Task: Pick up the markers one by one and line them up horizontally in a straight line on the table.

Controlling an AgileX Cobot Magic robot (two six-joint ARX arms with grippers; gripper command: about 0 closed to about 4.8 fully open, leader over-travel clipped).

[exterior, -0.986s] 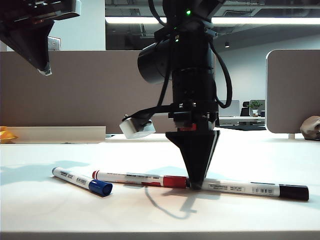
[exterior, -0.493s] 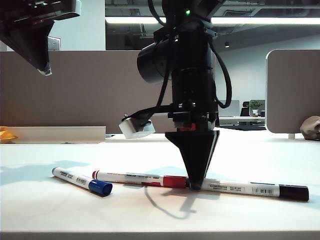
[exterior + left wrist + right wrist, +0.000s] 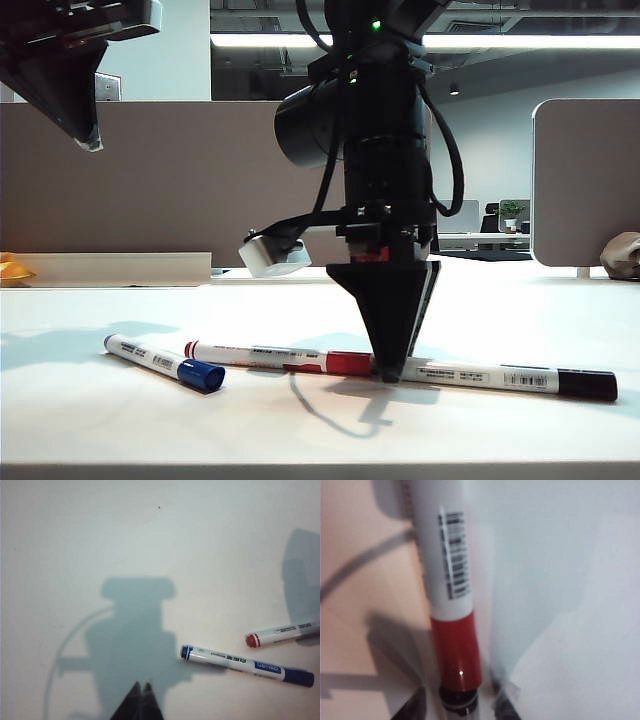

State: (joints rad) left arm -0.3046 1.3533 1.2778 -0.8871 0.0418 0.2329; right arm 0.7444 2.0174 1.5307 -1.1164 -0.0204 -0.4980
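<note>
Right now the right gripper [image 3: 388, 375] straddles the black marker's [image 3: 265, 357] rear end, jaws apart; blue marker [image 3: 165, 361] lies askew at 9 o'clock, nearer the shut, raised left gripper [image 3: 141, 687].

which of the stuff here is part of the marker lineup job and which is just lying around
Part of the job:
- blue-capped marker
- red-capped marker
- black-capped marker
- table
- right gripper, down at the black marker's rear end
- left gripper, raised at far left

Just lying about:
- divider panels
- yellow object at the left edge
</note>
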